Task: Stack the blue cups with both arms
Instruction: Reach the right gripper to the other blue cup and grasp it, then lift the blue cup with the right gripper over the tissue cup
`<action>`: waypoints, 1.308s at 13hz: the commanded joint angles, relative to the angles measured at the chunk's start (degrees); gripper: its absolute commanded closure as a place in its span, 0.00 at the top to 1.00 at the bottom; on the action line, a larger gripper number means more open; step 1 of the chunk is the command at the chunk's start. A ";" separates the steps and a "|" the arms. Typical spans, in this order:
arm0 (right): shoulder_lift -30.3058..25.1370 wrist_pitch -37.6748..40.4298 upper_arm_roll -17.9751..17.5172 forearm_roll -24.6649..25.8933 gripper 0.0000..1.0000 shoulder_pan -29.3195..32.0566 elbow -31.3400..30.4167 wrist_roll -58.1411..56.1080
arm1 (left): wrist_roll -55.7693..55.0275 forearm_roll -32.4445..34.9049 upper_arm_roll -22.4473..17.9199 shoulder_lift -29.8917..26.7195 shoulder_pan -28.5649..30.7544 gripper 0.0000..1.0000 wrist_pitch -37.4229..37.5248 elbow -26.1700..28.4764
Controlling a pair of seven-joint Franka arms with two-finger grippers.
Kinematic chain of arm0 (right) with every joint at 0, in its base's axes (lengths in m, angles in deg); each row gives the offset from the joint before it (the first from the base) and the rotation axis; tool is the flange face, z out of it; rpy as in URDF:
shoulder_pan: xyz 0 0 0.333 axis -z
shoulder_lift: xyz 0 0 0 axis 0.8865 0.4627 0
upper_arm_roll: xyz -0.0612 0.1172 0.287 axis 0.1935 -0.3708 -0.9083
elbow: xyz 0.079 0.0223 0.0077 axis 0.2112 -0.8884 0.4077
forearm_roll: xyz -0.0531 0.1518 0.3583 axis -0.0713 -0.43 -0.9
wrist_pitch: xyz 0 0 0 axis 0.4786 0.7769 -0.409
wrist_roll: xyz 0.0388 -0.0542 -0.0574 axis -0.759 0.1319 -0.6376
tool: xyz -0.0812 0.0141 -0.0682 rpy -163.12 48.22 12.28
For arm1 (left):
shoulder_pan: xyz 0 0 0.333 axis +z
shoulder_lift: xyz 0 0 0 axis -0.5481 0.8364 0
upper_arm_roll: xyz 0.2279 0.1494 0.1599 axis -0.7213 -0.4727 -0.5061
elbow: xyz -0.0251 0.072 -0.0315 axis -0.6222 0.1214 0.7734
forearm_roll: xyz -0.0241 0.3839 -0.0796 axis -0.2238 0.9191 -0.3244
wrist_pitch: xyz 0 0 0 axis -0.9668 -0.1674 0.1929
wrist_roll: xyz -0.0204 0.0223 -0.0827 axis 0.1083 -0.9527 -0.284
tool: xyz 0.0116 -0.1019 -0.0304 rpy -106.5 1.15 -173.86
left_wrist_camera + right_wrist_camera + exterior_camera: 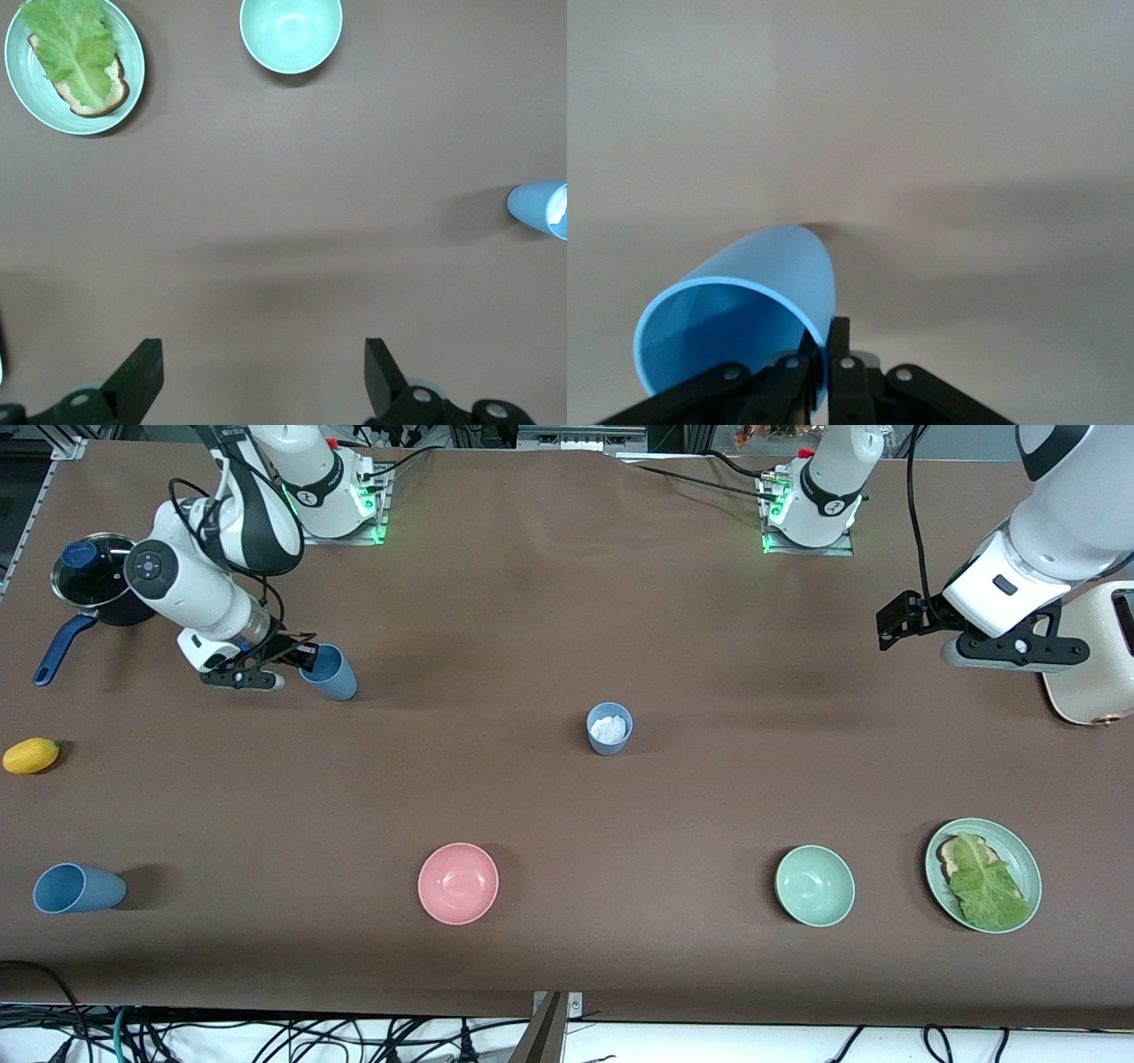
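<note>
The right claw [301, 662] is closed on the rim of a blue cup [331, 672] toward the right arm's end of the tabletop [549, 602]. In the right wrist view, its fingers [833, 354] pinch the cup's wall [744, 301], 1 inside the mouth and 1 outside. The cup is tilted, its mouth turned toward the claw; I cannot tell whether its base touches the tabletop.

A 2nd blue cup [609, 729] stands upright near the middle of the tabletop with something white inside it. It also shows at the edge of the left wrist view [539, 209]. A 3rd blue cup [78, 888] lies on its side at the right arm's end, nearer to the front camera than the other 2 and well apart from them.

The left claw [904, 624] waits over the left arm's end of the tabletop, wide open and holding nothing; its 2 fingers [142, 376] show spread apart over bare tabletop.

A pink bowl [458, 883] and a pale green bowl [814, 885] sit nearer to the front camera than the upright cup. Beside the green bowl, toward the left arm's end, a green plate [1026, 859] carries bread and a lettuce leaf [985, 886]. A lidded pot [93, 576] and a yellow lemon [31, 755] sit at the right arm's end.
</note>
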 commanded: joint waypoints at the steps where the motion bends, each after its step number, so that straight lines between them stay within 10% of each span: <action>1: 4.94 13.22 -1.99 -5.35 0.00 0.31 15.23 1.95 | 0.68 0.29 0.34 0.10 0.41 1.00 0.35 -0.85; 11: 25.67 29.61 -1.64 -5.19 0.00 -32.36 57.08 57.82 | 1.12 0.29 0.25 0.10 0.50 1.00 0.35 -0.85; 17: 34.30 25.78 -1.38 -2.31 0.00 -41.95 64.60 72.88 | 0.77 0.29 0.25 0.10 0.41 1.00 0.35 -0.94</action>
